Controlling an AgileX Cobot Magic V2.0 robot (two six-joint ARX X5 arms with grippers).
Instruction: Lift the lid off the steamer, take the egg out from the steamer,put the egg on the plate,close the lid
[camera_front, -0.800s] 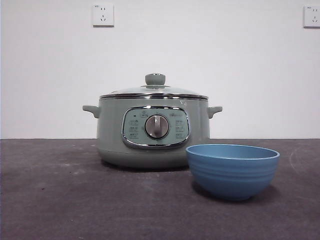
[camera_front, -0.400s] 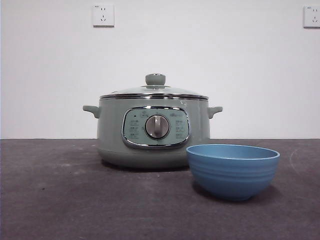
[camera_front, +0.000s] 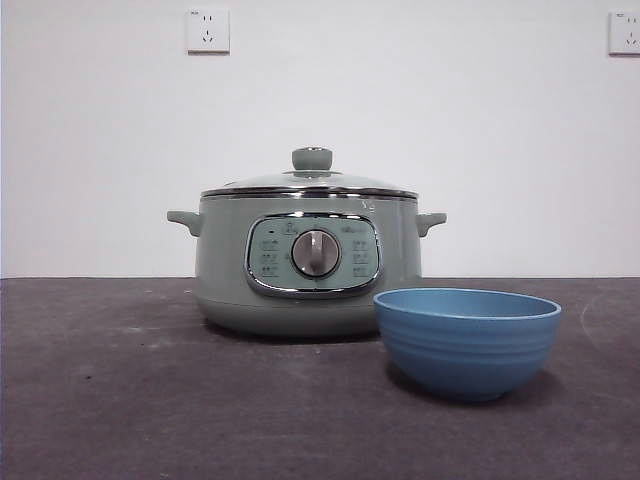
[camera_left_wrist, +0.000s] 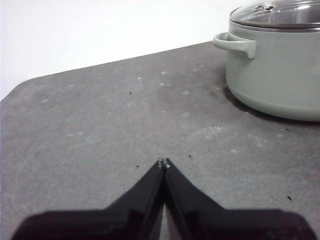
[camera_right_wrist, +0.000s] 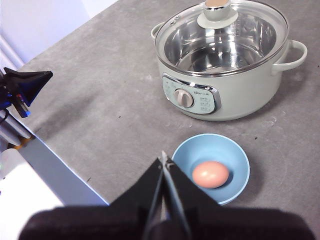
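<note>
looks basically done tbh, egg (camera_right_wrist: 210, 174) sits in the plate (camera_right_wrist: 235, 155) just in front of the steamer (camera_front: 308, 262) w/ the lid (camera_right_wrist: 222, 35) seated on it, right gripper (camera_right_wrist: 164, 159) clenched empty well short of the plate, left gripper (camera_left_wrist: 162, 162) also pinched closed, low beside the steamer.

— What are the surfaces like?
— The steamer (camera_front: 225, 270) has a smooth satin green shell, with a shiny chrome panel frame and a brushed silver dial (camera_front: 316, 253). The lid (camera_right_wrist: 235, 37) is clear glass, chrome-rimmed.
— And the rest?
— The plate (camera_front: 467, 345) is matt blue, probably plastic; the egg (camera_right_wrist: 210, 174) smooth; the table (camera_left_wrist: 90, 130) dull, slightly speckled grey.
</note>
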